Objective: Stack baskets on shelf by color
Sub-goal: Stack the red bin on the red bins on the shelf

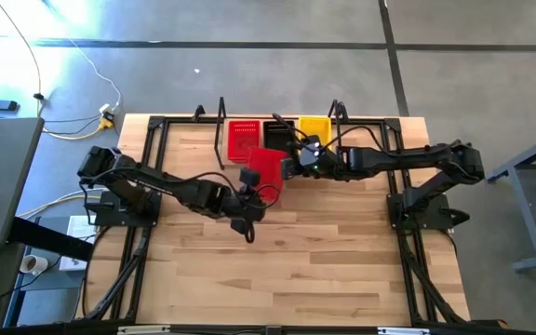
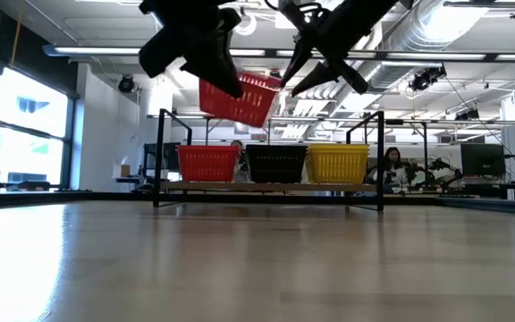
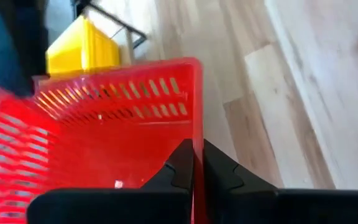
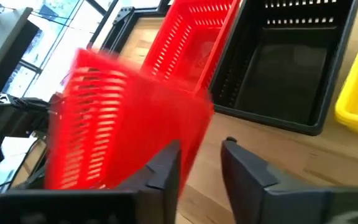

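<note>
A red basket [image 1: 268, 166] hangs tilted in the air in front of the shelf [image 2: 266, 187]. My left gripper [image 3: 197, 168] is shut on it, reaching in from the table's left. My right gripper [image 4: 202, 158] is open, with bare wood showing in the gap between its fingers. It stands just right of the held basket [image 4: 129, 124]. On the shelf's plank, three baskets rest on their bases in a row: red [image 2: 207, 164], black [image 2: 276, 164] and yellow [image 2: 338, 164]. My left gripper pinches one wall of the red basket at its rim [image 3: 197, 124], one finger inside the basket and one outside. The fingers slant down from the table's left. The basket is lifted clear of table and shelf and sits tilted [image 2: 237, 98]. My right gripper's finger [image 4: 169, 162] stands right beside the basket's corner; whether it touches, I cannot tell.
Upright black wire frames [image 2: 161, 156] [image 2: 381, 156] stand at both ends of the shelf. Bare wooden tabletop [image 1: 287, 270] lies between the arms and the near edge. People sit in the room beyond the table [image 2: 390, 165].
</note>
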Robot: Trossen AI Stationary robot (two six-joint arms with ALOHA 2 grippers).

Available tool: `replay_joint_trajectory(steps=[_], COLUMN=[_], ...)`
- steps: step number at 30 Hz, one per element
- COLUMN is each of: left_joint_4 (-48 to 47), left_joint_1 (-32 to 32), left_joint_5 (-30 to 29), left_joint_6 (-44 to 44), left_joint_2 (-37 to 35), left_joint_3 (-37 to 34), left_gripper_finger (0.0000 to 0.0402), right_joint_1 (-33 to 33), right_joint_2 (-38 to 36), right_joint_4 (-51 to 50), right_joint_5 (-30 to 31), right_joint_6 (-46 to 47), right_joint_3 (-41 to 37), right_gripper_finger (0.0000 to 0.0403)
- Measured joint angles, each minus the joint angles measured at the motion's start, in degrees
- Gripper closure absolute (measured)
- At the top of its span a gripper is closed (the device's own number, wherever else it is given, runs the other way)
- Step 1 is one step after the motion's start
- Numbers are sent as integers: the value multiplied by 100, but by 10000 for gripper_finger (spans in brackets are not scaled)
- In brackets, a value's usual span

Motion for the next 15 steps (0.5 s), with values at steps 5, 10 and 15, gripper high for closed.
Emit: replay_joint_trajectory(steps=[5,10,15], left_joint_4=[-87,-200,-340], left_joint_1=[176,365,616], left_joint_5=[0,4,2], left_joint_6=[-344,-758,-1076], left_joint_2=[-56,-285,-639], left_joint_3=[-4,3,-7], left_gripper_finger=[401,401,401], right_joint_1=[-149,-397,-598], right_joint_2=[-282,-806,-1352], right_joint_4=[-40,-31,-18], right_joint_5=[13,26,20], right_joint_6=[-273,-1062,-2055], right_joint_3=[0,0,0], right_gripper_finger=[261,246,245])
